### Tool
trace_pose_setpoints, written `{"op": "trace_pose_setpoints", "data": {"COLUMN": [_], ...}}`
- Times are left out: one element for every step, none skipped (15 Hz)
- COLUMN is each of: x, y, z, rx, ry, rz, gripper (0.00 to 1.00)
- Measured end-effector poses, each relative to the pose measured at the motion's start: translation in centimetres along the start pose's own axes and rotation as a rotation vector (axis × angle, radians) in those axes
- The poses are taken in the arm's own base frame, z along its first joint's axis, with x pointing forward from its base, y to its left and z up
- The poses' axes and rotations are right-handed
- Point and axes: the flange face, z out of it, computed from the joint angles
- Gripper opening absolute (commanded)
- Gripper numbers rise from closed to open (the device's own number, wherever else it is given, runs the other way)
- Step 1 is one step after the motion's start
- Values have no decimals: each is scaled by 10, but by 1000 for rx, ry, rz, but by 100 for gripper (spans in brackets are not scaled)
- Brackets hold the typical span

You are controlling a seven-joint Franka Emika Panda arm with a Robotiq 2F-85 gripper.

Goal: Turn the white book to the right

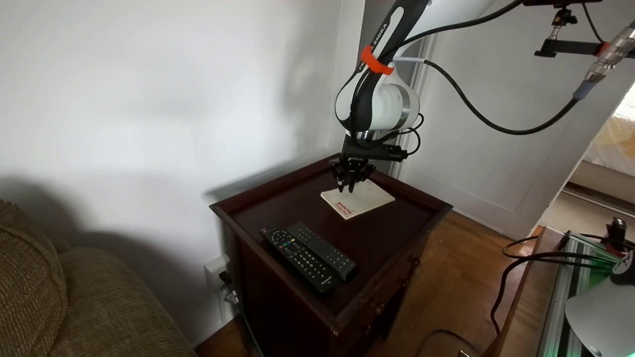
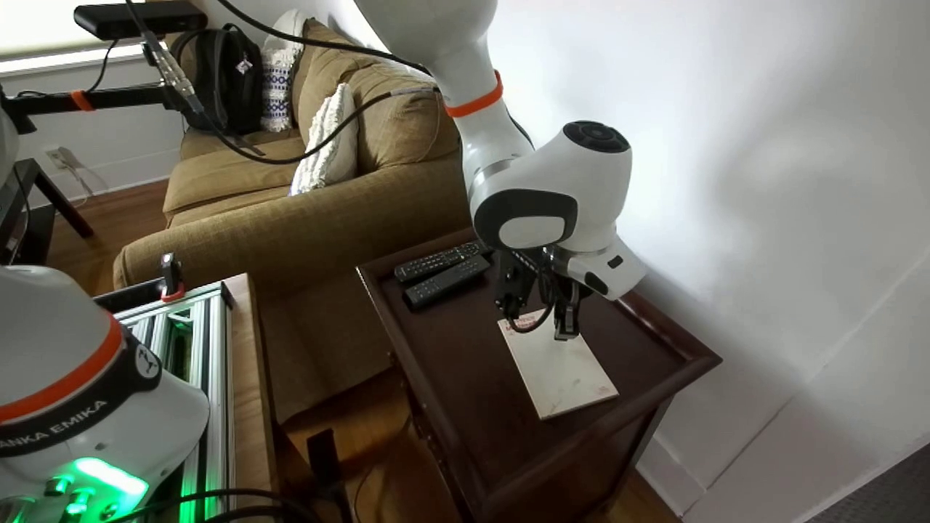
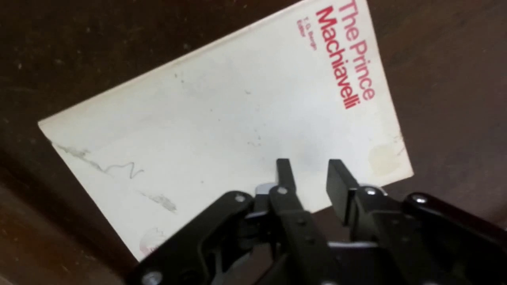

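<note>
1 arm [image 1: 392, 101], in an exterior view: bent, aiming gripper [image 1: 346, 189] down over white book [image 1: 362, 200] on table [image 1: 283, 203]; Panasonic remote [image 1: 299, 259] | in an exterior view: “ANKA EMIKA” on base [image 2: 87, 415] | wrist view: jaws apart over white book, red “The Prince / Machiavelli”

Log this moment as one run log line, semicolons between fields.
gripper: open, over white book; grip: none; contact: unclear; book: flat on side table; black remotes: two, side by side

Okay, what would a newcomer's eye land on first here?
Probably the white robot arm, hanging over a dark table. Next, the cream-white book lying beneath its gripper, with red lettering at one end. Then the glowing green light on the robot's base, in an exterior view.
</note>
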Motion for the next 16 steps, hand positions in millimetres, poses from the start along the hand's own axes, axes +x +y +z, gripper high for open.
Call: {"op": "trace_pose_setpoints", "data": {"x": [-3,-7,-11,-16,-19,-23,-25,-26,-26,-25,-24,-23,-24,-25,-27,-29], "y": [-4,-8,-10,-11,-10,-7,-3,1,7,12,18,22,25,27,27,27], "z": [-7,-14,-19,-24,-27,-28,-28,-28,-28,-28,-27,-25,-22,-18,-14,-10], "rx": [2,0,-9,-23,-40,-59,-79,-100,-122,-142,-157,-167,-173,-176,-177,-176], "ry": [19,28,32,35,34,30,24,15,8,2,-1,-5,-12,-20,-28,-36], "rz": [-50,-101,-150,-199,-244,-285,-319,-350,-378,-401,-422,-441,-456,-470,-483,-498], "gripper": [70,77,85,92,100,100,100,100,100,97,74,73,69,61,52,44]}}
